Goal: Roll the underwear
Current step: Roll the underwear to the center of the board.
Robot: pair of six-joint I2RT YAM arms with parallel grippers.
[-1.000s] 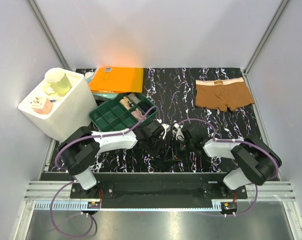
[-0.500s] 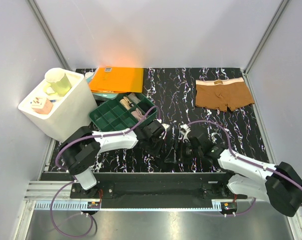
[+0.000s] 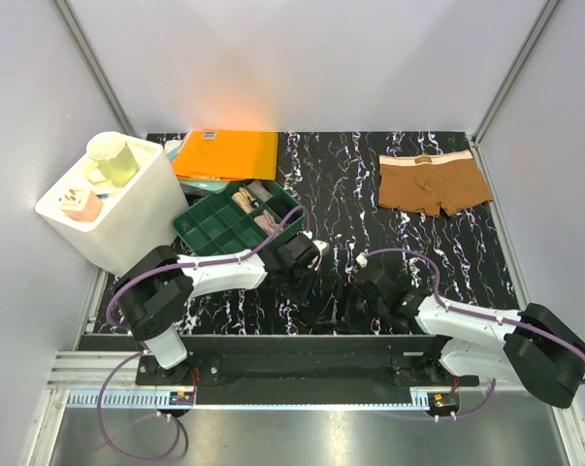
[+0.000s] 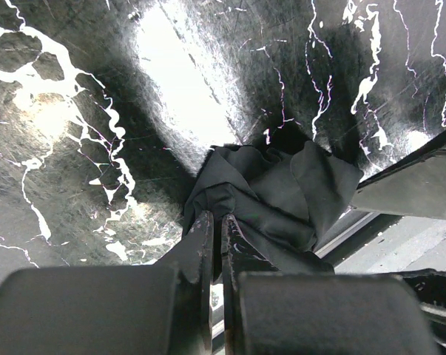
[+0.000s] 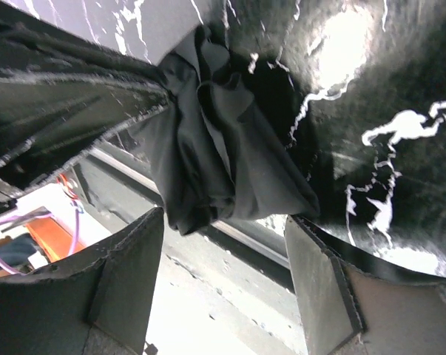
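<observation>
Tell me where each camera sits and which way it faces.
Top external: high behind the bases, looking down on the table; left arm and right arm show.
Left wrist: on that wrist, facing down at the black underwear; shut jaws pinch it.
Right wrist: low, facing the same underwear; open jaws frame it.
Both wrist views share that underwear.

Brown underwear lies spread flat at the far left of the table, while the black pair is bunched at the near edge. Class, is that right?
No: the brown underwear lies spread flat at the far right, as the top view shows. The black pair is indeed bunched at the near edge.
</observation>
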